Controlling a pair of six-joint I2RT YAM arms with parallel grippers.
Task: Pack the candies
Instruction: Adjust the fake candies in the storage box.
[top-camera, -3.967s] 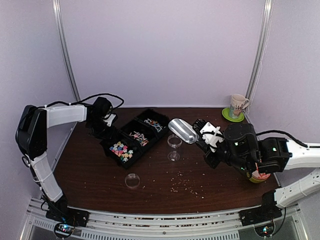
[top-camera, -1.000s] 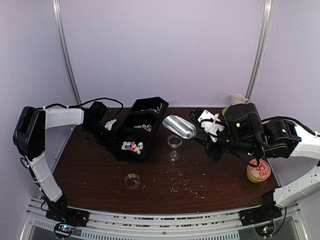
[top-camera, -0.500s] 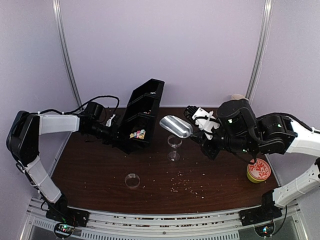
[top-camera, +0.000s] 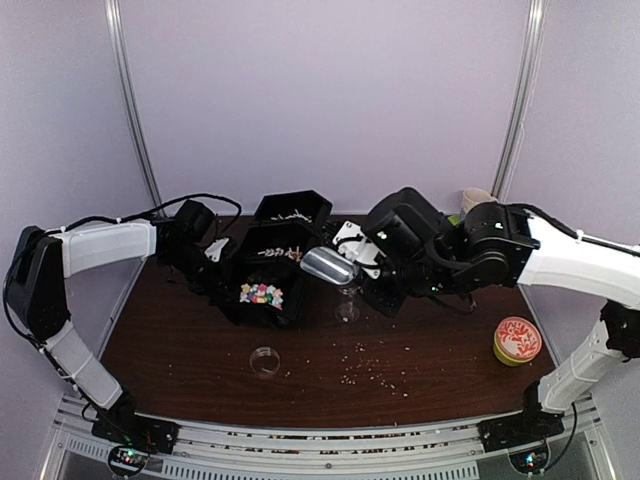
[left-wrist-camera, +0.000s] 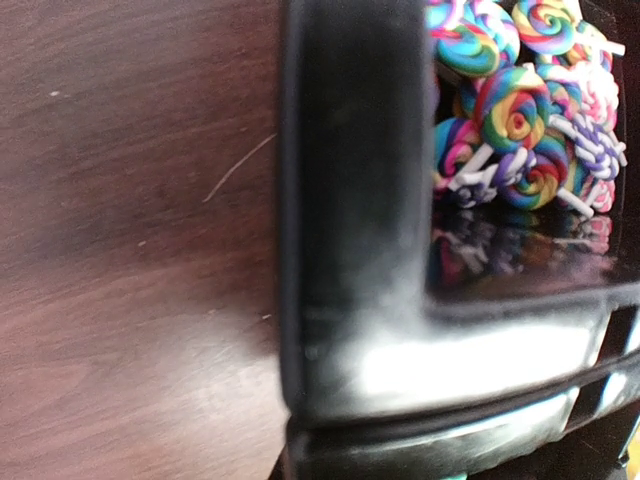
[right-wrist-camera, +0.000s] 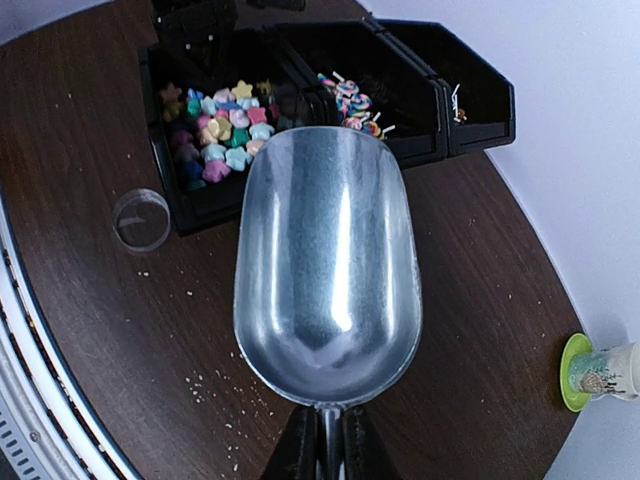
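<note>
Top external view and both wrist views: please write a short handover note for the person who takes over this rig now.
Left gripper: shut on the rim of the black three-compartment tray.
Right gripper: shut on the handle of the metal scoop, which is empty and held beside the tray.
Candies: star-shaped ones lie in the compartment nearest the arm bases, swirl lollipops in the middle one.
Done: nothing packed that I can see; no candy shows in the clear cup.
Left: scoop candies out of the tray and pack them.
</note>
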